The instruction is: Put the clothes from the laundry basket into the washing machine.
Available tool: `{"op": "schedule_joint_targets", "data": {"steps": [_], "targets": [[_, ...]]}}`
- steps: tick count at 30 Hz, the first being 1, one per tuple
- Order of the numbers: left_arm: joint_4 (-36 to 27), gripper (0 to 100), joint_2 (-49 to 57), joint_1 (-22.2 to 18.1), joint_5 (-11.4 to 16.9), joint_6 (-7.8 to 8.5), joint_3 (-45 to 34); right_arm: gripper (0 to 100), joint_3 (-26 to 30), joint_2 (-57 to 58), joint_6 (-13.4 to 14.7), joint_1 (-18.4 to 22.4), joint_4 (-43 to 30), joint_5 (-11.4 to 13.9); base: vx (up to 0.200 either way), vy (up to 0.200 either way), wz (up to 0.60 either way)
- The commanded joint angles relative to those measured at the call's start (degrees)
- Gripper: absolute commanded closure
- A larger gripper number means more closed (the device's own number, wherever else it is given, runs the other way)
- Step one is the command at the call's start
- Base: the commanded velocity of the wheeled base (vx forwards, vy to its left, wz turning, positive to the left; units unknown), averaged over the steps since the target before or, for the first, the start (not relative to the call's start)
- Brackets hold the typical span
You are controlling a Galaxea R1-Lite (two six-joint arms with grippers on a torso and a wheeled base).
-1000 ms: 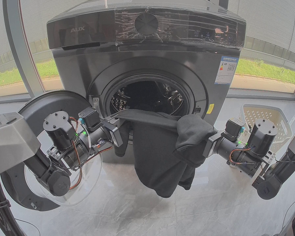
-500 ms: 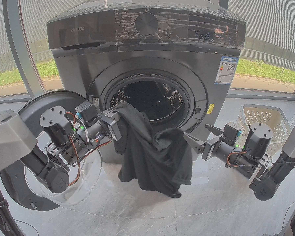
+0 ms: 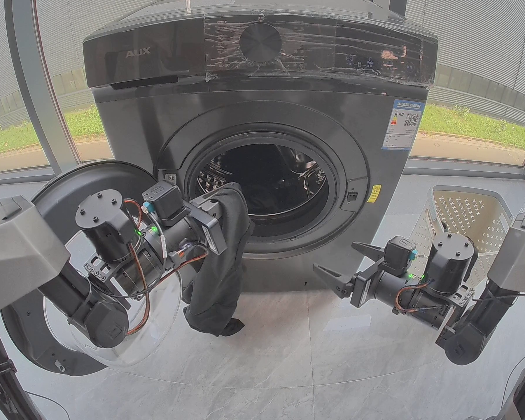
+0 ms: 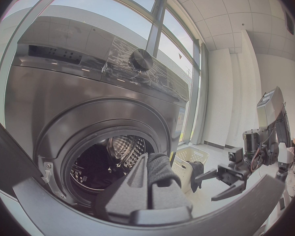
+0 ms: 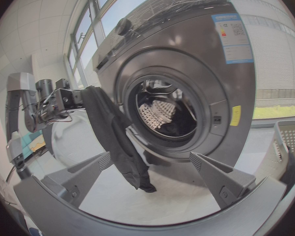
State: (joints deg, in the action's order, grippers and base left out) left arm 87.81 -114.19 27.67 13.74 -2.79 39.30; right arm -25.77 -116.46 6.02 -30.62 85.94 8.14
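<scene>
Well, the left arm's fingers (image 4: 131,190) are clamped tight on a black cloth garment (image 3: 219,275), which hangs limp just left of the open drum mouth of the dark grey front-loading washing machine (image 3: 262,106). The right arm's fingers (image 3: 331,276) are spread wide and empty, low before the machine's right side. The white perforated plastic laundry basket (image 3: 478,211) stands on the floor, right of the machine.
</scene>
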Motion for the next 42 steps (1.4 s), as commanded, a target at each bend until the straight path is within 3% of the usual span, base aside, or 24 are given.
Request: {"op": "schedule_joint_targets", "data": {"steps": [1, 8, 25, 32, 42], "targets": [[-0.2, 100, 0.0, 0.9, -0.8, 0.24, 1.4, 0, -0.1, -4.6, 0.0, -0.8, 1.8, 4.1, 0.0, 0.0, 0.0], [-0.5, 100, 0.1, 1.0, -1.9, 0.24, 3.9, 0, -1.7, -11.9, 0.0, -0.6, 2.4, 7.8, 0.0, 0.0, 0.0], [-1.2, 100, 0.8, 4.3, -2.0, 0.15, 5.5, 0, -14.3, -24.8, 0.2, 1.4, 1.9, 9.0, 0.0, 0.0, 0.0], [-1.2, 100, 0.7, 4.8, -2.7, 0.15, 5.5, 0, -21.3, -31.2, 0.3, -0.1, 2.1, 10.0, 0.0, 0.0, 0.0], [-1.2, 100, 0.6, 5.0, -3.1, 0.24, 5.3, 0, -24.9, -31.9, 0.5, -2.1, 2.2, 10.3, 0.0, 0.0, 0.0]]}}
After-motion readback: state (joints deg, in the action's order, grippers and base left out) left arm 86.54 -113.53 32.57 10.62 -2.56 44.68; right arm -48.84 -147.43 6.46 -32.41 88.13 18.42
